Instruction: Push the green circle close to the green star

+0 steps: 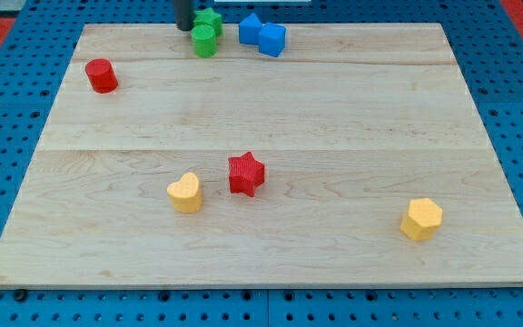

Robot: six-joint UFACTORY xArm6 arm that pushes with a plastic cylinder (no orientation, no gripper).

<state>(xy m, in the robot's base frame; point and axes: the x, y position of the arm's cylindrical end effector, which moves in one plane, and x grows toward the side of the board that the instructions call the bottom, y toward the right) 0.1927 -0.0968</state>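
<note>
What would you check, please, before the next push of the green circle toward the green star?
1. Green circle in view near the board's top edge: ok.
2. Green star in view just above it: ok.
3. Circle close to star: ok, they look touching, though a thin gap cannot be ruled out.
4. My tip located: ok, at the view's left of both green blocks, beside the star.
5. Tip touching a green block: cannot tell.
6. Blue blocks clear of the green pair: ok, apart at the view's right.
</note>
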